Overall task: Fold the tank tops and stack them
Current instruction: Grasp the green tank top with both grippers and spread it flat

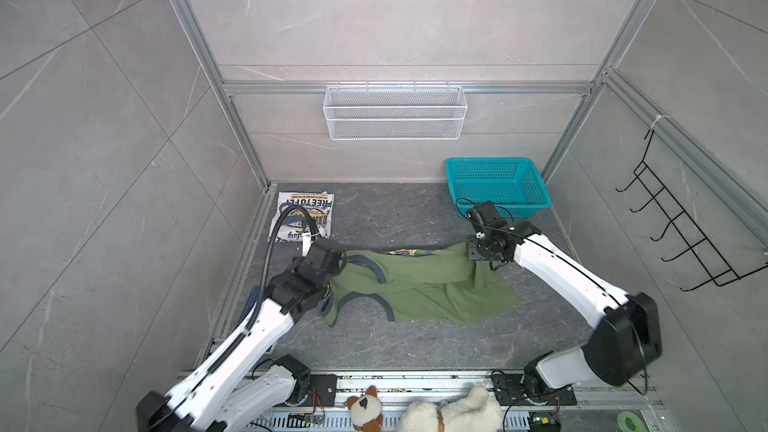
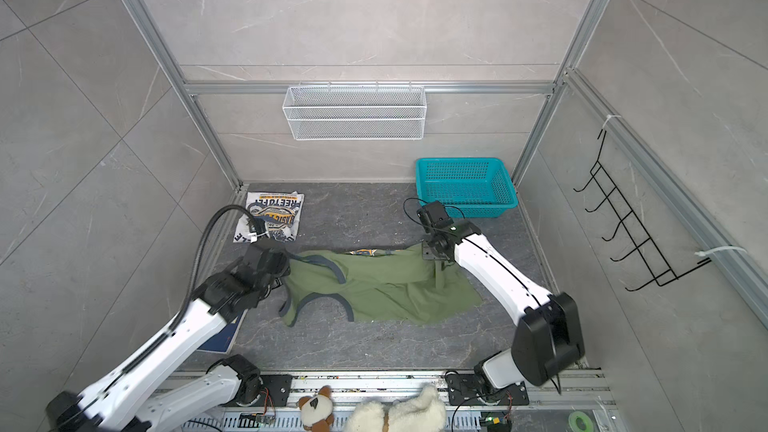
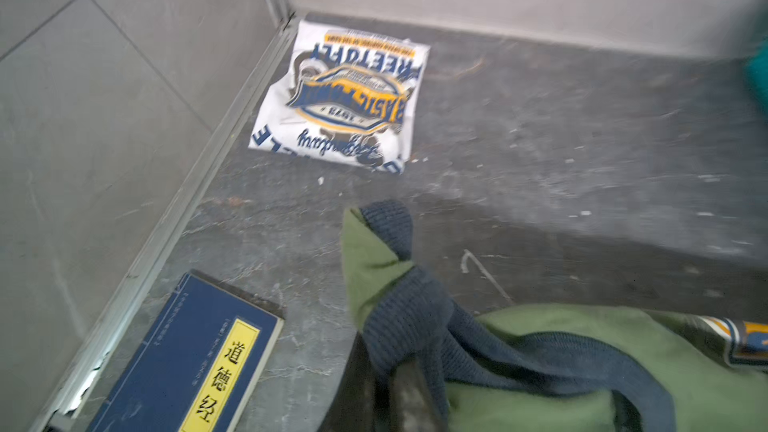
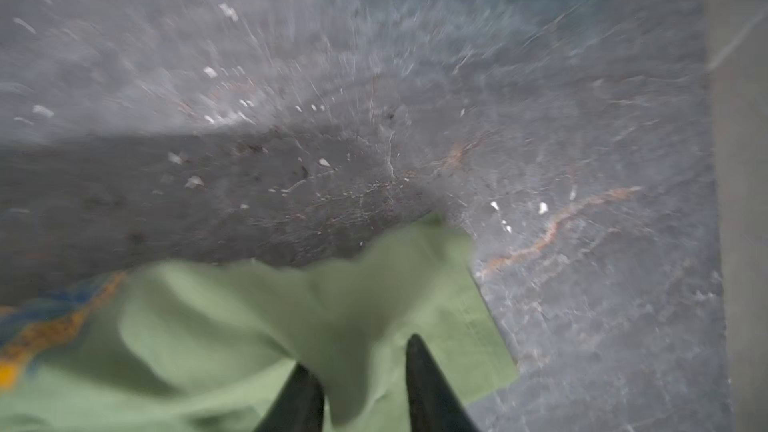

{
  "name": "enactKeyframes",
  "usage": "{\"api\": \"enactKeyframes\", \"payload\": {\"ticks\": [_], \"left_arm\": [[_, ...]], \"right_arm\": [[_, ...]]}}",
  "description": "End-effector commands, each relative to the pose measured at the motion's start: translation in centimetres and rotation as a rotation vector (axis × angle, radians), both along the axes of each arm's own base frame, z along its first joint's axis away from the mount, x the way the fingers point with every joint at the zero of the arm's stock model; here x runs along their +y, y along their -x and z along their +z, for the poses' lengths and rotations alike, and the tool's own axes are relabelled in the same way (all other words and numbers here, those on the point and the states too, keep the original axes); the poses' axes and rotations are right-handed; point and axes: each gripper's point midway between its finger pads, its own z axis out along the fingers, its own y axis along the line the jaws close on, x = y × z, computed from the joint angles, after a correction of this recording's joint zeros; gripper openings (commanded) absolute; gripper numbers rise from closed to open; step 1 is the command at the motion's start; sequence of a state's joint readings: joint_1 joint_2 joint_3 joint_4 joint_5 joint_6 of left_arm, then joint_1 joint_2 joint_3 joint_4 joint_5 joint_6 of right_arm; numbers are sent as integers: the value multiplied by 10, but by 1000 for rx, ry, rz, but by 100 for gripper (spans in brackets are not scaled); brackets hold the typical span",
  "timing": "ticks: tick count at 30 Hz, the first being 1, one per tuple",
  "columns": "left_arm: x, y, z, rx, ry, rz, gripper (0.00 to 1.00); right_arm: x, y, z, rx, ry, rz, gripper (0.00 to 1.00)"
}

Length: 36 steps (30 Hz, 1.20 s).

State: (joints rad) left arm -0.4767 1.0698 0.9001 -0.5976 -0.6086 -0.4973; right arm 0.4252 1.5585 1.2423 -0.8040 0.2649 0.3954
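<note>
While folding the olive tank top lying centred on the table, pinching its nine o'clock strap in the clamped left tool, opening the right tool to release the three o'clock hem.

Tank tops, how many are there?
2. The white tank top lies folded in the far left corner. The olive green tank top is spread out, partly folded over, in the middle. I see no others, but one could hide underneath.
</note>
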Motion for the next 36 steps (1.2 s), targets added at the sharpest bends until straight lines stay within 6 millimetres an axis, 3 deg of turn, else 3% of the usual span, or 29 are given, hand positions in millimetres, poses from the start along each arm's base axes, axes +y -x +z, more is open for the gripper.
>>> {"api": "enactKeyframes", "payload": {"ticks": [1,6,10,12,14,16,19,22,25,27,30,33,36], "left_arm": [[12,-27,-20,102,81,55,1],[3,-63,-36,176,77,30,0],[3,-72,-50,216,70,39,1],[8,-72,-58,259,49,53,11],[10,-69,-63,309,32,65,37],[5,-62,-62,331,39,45,51],[-21,-42,-44,294,61,-26,63],[-64,-19,-32,260,110,-128,67],[-108,-10,-54,329,248,-235,68],[-121,-11,-77,381,287,-254,68],[-136,-17,-98,417,312,-268,68],[-147,-20,-107,428,353,-284,65],[-153,-19,-114,449,365,-293,64]], "right_arm": [[3,-30,1,-32,-20,-35,50],[1,-24,7,-67,-48,-25,59],[-9,1,-27,11,-85,-26,62],[-7,11,-45,47,-151,-20,62],[3,22,-59,80,-221,1,62],[7,30,-66,91,-260,2,62],[3,37,-73,88,-256,-10,63],[-6,36,-77,80,-211,-31,64],[-6,28,-83,79,-200,-46,63],[-1,18,-85,80,-210,-49,61],[1,1,-85,74,-197,-69,55],[7,-13,-71,52,-213,-70,36],[2,-31,-45,-13,-179,-83,13]]}}
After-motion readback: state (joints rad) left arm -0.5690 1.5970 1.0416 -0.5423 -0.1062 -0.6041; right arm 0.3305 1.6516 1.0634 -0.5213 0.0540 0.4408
